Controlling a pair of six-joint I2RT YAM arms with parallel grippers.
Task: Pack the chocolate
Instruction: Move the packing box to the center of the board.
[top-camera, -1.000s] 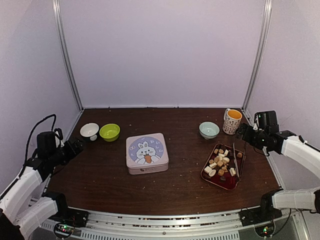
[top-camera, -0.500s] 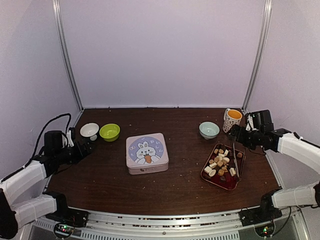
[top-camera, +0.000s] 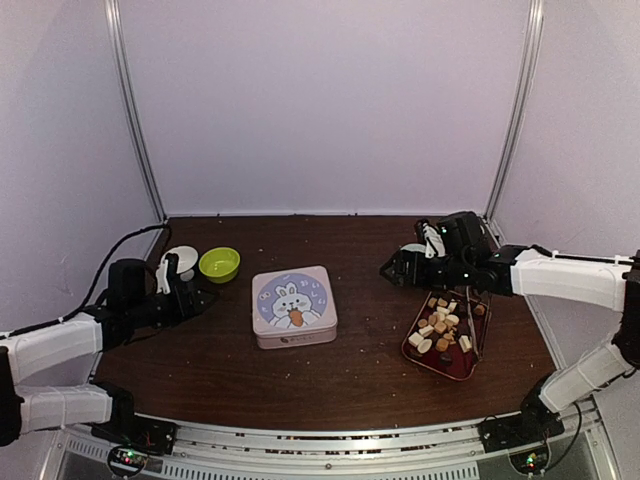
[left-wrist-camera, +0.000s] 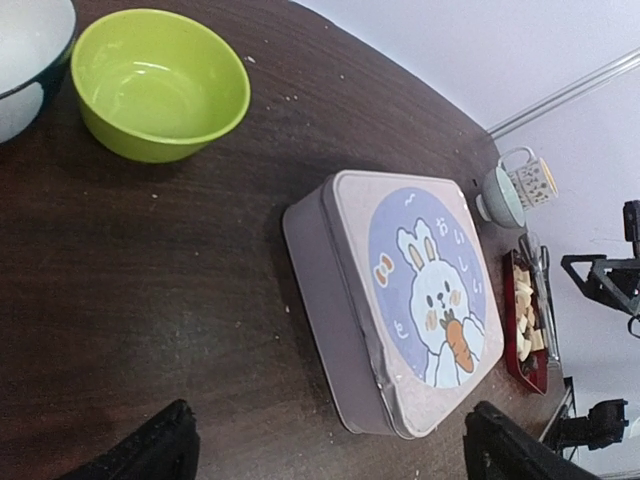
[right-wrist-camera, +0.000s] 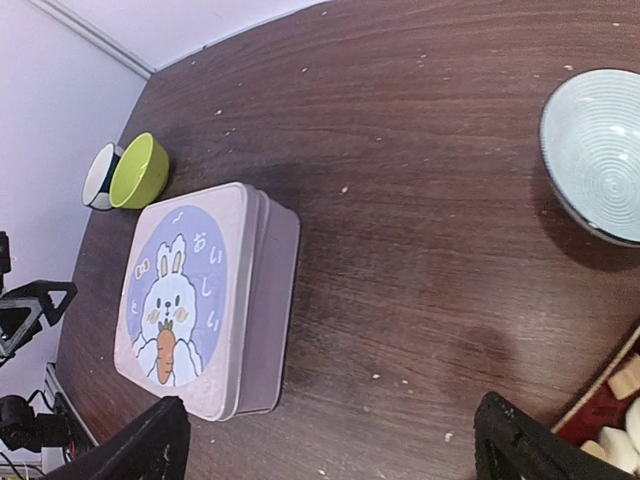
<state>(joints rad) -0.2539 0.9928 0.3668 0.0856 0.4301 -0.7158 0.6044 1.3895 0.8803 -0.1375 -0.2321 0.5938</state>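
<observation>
Dark table (top-camera: 330, 385): left gripper (top-camera: 197, 297) and right gripper (top-camera: 390, 270) swung inward toward tin (top-camera: 293, 306), jaws wide, empty.

The chocolate (top-camera: 441, 327) is a loose heap of small bite-sized pieces, some round and some blocky, in cream-white, tan and dark brown. They lie jumbled, touching and partly overlapping, inside a shallow dark red tray (top-camera: 454, 364) at about 4 o'clock from the table's middle in the top view. The heap fills the tray's 12 o'clock end and its 9 o'clock side, while the 6 o'clock end shows bare red. One tan piece sits apart at 2 o'clock of the heap. The left wrist view shows the pieces (left-wrist-camera: 524, 320) only small and far off. The right wrist view catches a few cream ones (right-wrist-camera: 625, 420) at its 4 o'clock corner.
</observation>
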